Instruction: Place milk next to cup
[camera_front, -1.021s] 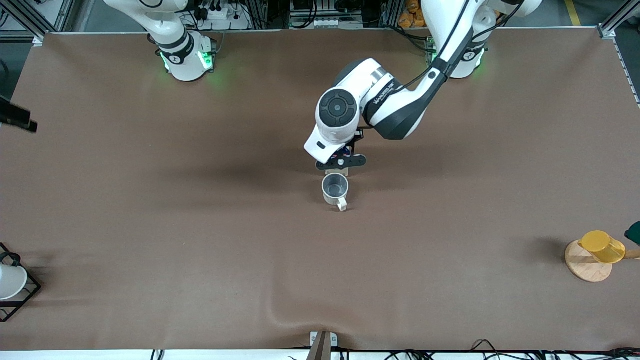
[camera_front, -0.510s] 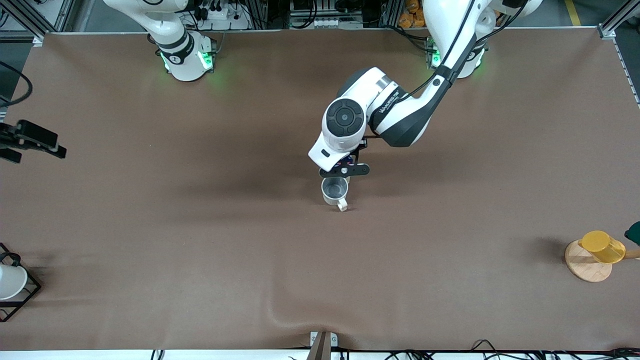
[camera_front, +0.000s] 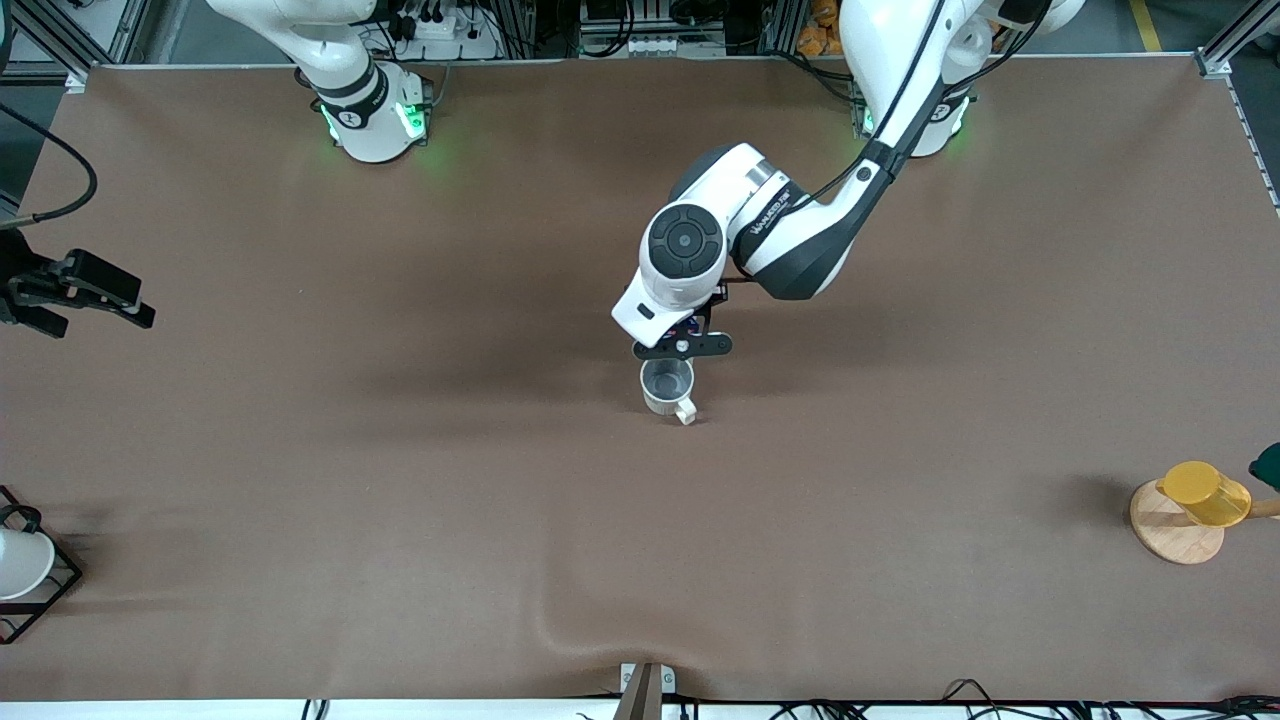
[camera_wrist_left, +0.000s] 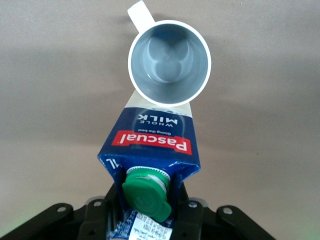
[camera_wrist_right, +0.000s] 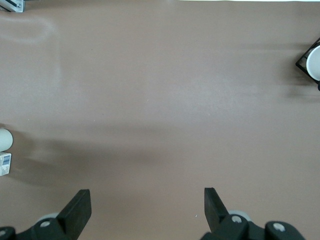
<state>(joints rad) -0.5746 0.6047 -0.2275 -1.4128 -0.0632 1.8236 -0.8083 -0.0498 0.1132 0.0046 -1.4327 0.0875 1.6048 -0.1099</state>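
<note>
Hidden: milk (camera_front: 688, 326) mostly covered by the left arm in the front view; its base is cut off by the cup (camera_wrist_left: 169, 62) rim in the left wrist view.
Milk: dark blue carton, red band, round ridged green cap, pale sides; on the table, touching or just beside the cup, farther from the front camera.
Cup: smooth cream mug, grey inside, small handle.
Left gripper (camera_wrist_left: 147, 210): fingers close around the carton top.
Right gripper (camera_wrist_right: 145, 205): wide open, empty, over the table's right-arm end.

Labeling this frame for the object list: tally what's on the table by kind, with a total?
Cups: 3 (cup, yellow cup, white cup)
Milk cartons: 1 (milk, at the left gripper, beside the cup)
Wire racks: 1 (black wire rack)
Wooden discs: 1 (round wooden disc)
Total: 6
</note>
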